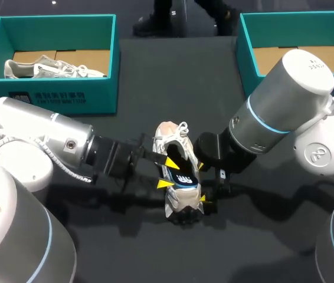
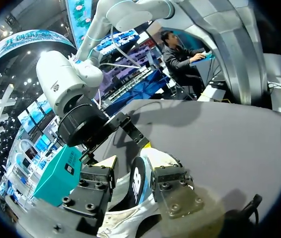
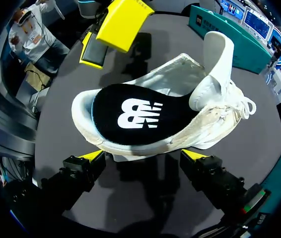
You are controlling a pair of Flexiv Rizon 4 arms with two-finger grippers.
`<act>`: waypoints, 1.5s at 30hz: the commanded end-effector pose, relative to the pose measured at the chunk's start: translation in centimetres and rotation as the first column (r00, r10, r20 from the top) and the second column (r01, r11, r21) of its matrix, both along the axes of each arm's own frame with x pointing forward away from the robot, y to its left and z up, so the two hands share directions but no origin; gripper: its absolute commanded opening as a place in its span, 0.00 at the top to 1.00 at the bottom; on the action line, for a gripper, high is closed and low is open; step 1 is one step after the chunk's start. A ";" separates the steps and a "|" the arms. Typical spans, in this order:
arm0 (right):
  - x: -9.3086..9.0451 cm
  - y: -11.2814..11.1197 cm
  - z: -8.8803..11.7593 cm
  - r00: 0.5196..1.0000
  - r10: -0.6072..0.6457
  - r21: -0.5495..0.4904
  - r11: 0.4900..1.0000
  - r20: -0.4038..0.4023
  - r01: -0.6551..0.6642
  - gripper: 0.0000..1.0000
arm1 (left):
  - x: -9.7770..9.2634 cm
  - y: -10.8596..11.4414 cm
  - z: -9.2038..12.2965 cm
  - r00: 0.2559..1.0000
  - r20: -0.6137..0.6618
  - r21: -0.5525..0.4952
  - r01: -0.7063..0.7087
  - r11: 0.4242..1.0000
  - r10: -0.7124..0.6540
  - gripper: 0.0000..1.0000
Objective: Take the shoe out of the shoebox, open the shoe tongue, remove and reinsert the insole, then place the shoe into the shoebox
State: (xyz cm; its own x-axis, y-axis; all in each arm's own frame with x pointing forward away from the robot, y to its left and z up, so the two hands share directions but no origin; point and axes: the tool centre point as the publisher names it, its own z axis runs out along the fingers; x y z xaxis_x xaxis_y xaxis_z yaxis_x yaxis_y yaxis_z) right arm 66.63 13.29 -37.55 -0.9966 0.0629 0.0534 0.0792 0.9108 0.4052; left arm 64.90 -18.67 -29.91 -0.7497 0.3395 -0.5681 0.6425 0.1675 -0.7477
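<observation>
At mid-worktop (image 1: 155, 76), the shoe (image 1: 177, 177) stands outside both boxes, toe pointing away from the robot, tongue (image 3: 215, 59) raised and the black insole (image 1: 182, 168) showing in its opening. The left end effector (image 1: 167, 172) is at the shoe's left rim, fingers spread. The right end effector (image 1: 202, 183) is against the shoe's right side, also spread, both tips on that one side. A second shoe (image 1: 49, 68) lies in the left box (image 1: 55, 97).
</observation>
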 end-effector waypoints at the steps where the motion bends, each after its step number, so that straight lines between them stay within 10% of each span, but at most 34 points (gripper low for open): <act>1: -0.2 -0.3 0.1 1.000 -0.001 -0.002 1.000 0.002 0.001 0.00 | 0.0 1.4 1.2 1.000 -0.004 0.038 0.017 0.999 -0.017 0.65; 19: -1.6 -8.0 2.2 1.000 0.007 -0.049 0.999 -0.012 -0.008 0.00 | 1.3 5.7 3.4 0.994 -0.047 0.195 0.109 0.975 -0.102 0.75; 23: -1.6 -8.0 2.2 1.000 0.007 -0.049 0.999 -0.012 -0.008 0.00 | 1.6 6.5 4.1 0.990 -0.047 0.234 0.142 0.962 -0.134 0.76; 26: -1.6 -8.0 2.2 1.000 0.007 -0.049 0.999 -0.012 -0.008 0.00 | 2.0 7.4 4.7 0.981 -0.038 0.303 0.191 0.934 -0.188 1.00; 45: -1.9 -10.9 2.9 1.000 -0.005 -0.052 0.999 -0.025 0.003 0.00 | 2.7 7.7 5.2 0.963 -0.016 0.400 0.253 0.881 -0.269 1.00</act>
State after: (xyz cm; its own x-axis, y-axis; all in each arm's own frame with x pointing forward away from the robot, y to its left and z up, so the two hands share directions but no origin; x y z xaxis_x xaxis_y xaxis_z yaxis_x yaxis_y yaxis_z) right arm 65.30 3.93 -35.66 -0.9944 0.0700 0.0787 0.0928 0.9354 0.3411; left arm 67.22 -10.36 -25.40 -0.6001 0.6918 -0.4018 0.7269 0.2618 -0.6349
